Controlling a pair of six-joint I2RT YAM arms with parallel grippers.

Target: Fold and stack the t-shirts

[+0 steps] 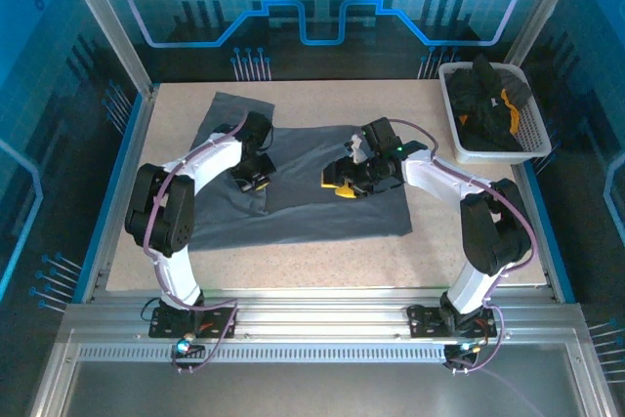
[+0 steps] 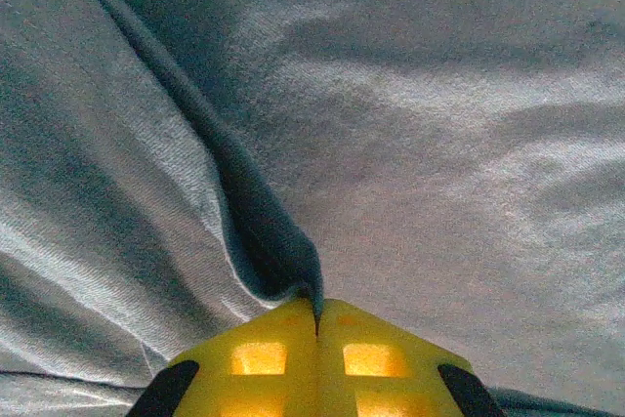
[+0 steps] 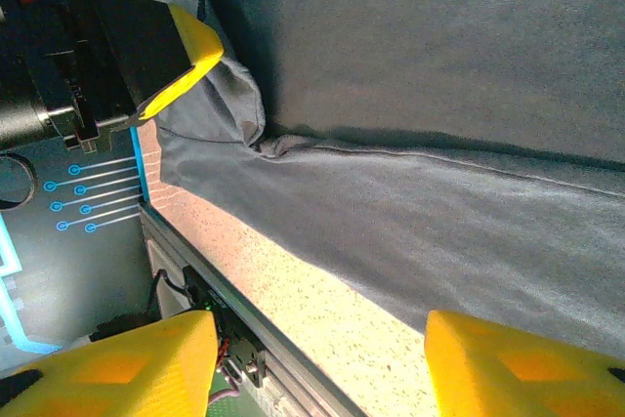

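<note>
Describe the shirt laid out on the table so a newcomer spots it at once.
On the beige table, look at the middle, left of the white basket. The slate-grey t-shirt lies spread there, plain, unlike the black shirts bunched inside the basket.

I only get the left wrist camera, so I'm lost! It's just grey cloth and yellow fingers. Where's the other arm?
Observer: The right gripper is open over the middle of the grey t-shirt, to the right of the left gripper.
Operator: Any more shirts?
Observer: Yes, black t-shirts are heaped in a white basket at the far right corner of the table.
Operator: Is the grey one folded?
Observer: Not yet; it lies mostly spread out on the table.
</note>
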